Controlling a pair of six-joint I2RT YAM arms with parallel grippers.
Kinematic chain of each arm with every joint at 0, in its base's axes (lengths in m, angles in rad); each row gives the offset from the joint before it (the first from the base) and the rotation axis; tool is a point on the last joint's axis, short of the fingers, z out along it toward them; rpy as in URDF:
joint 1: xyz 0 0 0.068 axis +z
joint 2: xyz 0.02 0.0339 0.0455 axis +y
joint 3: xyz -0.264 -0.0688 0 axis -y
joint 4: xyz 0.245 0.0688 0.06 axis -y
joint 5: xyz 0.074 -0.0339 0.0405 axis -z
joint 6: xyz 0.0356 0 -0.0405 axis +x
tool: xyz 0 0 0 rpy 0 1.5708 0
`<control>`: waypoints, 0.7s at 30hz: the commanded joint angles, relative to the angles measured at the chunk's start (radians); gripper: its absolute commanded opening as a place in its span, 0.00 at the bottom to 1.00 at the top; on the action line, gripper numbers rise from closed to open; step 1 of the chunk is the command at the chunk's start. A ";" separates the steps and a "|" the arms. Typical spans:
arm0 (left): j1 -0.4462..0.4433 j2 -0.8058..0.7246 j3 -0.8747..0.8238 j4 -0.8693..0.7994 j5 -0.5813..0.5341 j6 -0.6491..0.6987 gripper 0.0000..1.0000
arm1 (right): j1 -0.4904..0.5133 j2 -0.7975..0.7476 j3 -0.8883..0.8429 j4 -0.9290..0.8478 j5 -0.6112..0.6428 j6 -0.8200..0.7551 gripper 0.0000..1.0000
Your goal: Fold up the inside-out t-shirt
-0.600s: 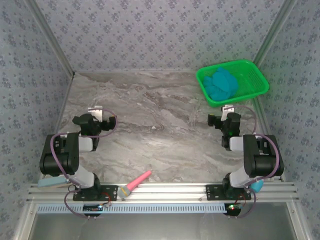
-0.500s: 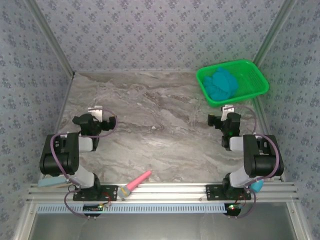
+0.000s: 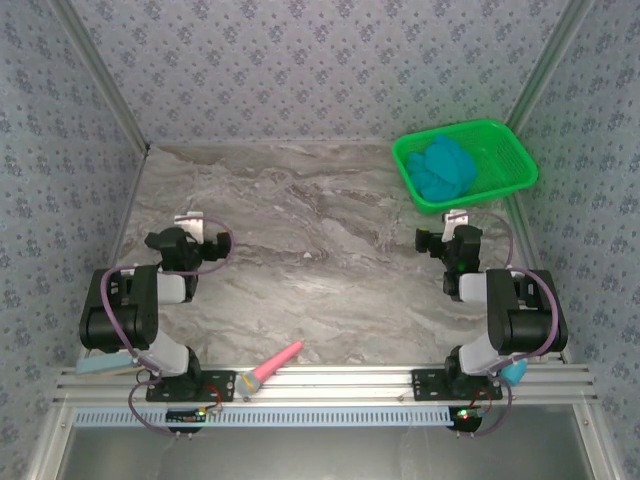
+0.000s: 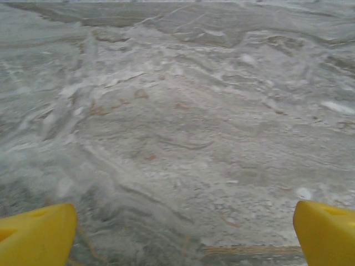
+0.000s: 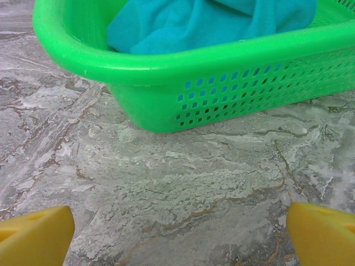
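Teal cloth, the inside-out t-shirt (image 3: 443, 168), lies bunched in a heap inside the green plastic basket (image 3: 505, 158), filling its left half. The basket stands at the far right corner of the grey marbled tabletop (image 3: 300, 240), close to the patterned wall.

In the right wrist view the t-shirt (image 5: 211, 22) rises above the basket's perforated near wall (image 5: 233, 94). The right hand (image 3: 456, 218) sits just short of that wall, apart from it, pointing at it. Its yellow fingertips (image 5: 33, 235) are spread wide, with bare tabletop between them.

The left hand (image 3: 190, 222) sits well apart on the other side of the tabletop. Its yellow fingertips (image 4: 36, 235) are also spread wide, over bare marble.

A pink-ended tool (image 3: 270, 365) lies at the near edge, against the metal rail between the two arm bases.
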 commanded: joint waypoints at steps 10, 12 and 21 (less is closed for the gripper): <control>-0.012 -0.010 0.029 -0.009 -0.108 -0.025 1.00 | -0.006 0.003 0.010 0.023 0.004 -0.005 1.00; -0.014 -0.014 0.031 -0.011 -0.114 -0.023 1.00 | -0.005 -0.026 0.006 0.016 0.024 0.002 1.00; -0.203 -0.486 0.160 -0.576 -0.338 -0.031 1.00 | 0.106 -0.510 0.124 -0.701 0.388 0.309 1.00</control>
